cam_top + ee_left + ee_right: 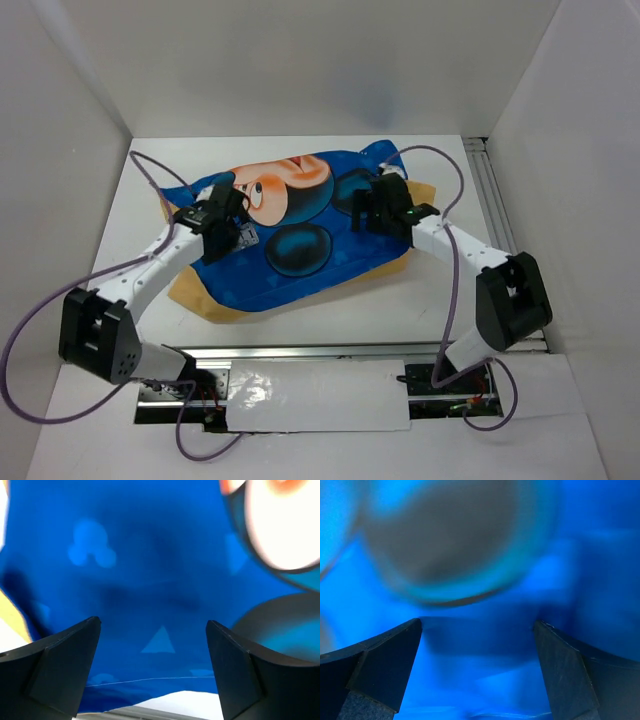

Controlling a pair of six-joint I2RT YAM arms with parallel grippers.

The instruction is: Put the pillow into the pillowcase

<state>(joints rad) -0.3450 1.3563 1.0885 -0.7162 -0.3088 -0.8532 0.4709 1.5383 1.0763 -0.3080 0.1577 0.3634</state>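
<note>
The pillowcase (300, 250) lies puffed in the middle of the white table, its bright blue cartoon-mouse face up. A mustard-orange edge (195, 292) peeks out at the lower left and at the right. The pillow is mostly hidden. My left gripper (232, 212) hovers open over the left part of the case, and its wrist view shows blue cloth (150, 580) between the spread fingers (75, 650). My right gripper (366, 207) stands open over the right part, close above the blue fabric (485, 645), and nothing is pinched between its fingers (390, 660).
White walls close in the table on the left, back and right. An aluminium rail (492, 200) runs along the right side and another (300, 353) along the near edge. Purple cables (455, 270) loop off both arms. A white sheet (310, 395) covers the mount at the front.
</note>
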